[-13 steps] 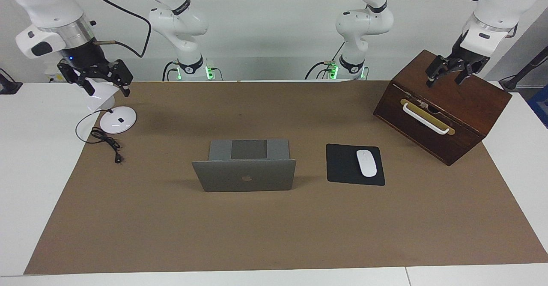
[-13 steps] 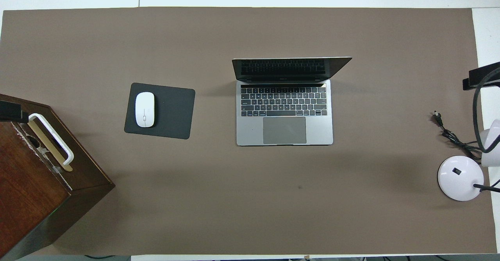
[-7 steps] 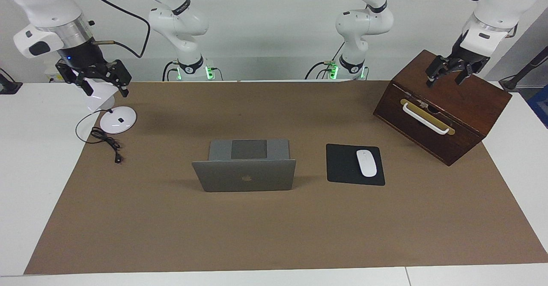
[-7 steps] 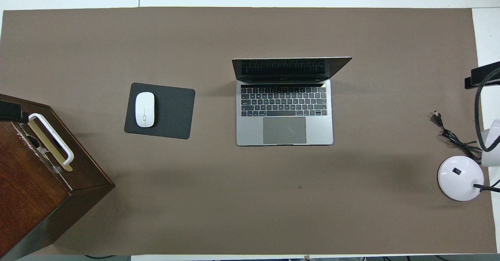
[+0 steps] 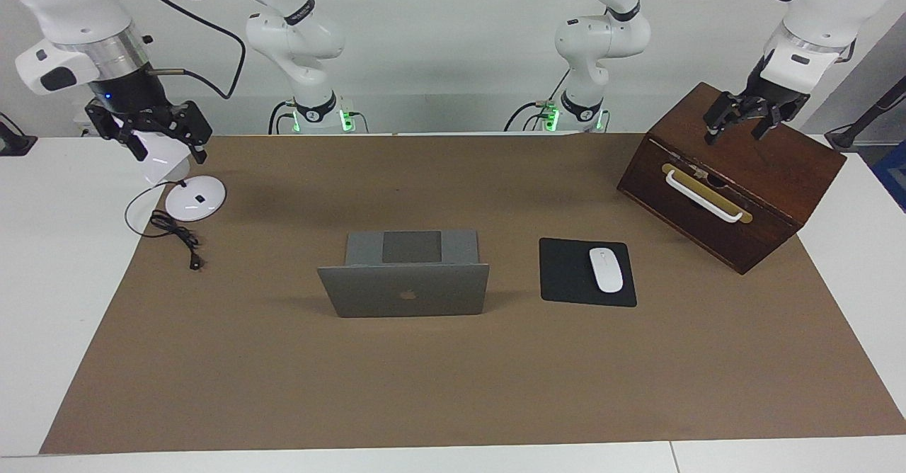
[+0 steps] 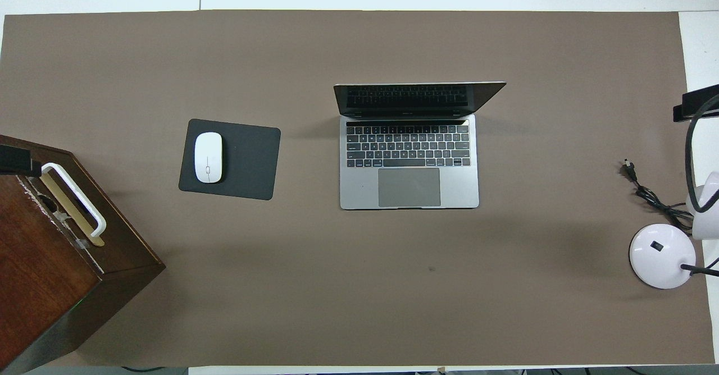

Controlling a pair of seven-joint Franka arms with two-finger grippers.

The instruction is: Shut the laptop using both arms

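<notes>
MacBook laptop (image 5: 403,285) open mid-bench, lid edge running arm-to-arm. Left tool (image 5: 743,120) over wooden box (image 5: 764,175), right tool (image 5: 152,137) over desk lamp (image 5: 195,197); both spread apart, empty, about equally far.

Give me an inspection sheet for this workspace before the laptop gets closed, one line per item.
Surface: brown mat over a white table.
Job's things: laptop at mid-mat, lid up, untouched.
Clutter: white mouse on black mouse pad beside the laptop toward the left arm's end; wooden box with white handle at that end; white lamp at the right arm's end.
Grippers: left gripper over the wooden box, jaws open, empty; right gripper above the lamp, jaws open, empty.
Cables: lamp cord loose on the mat near the lamp; black cables along both arms.
Surroundings: plain pale wall; two more white arms by it.
</notes>
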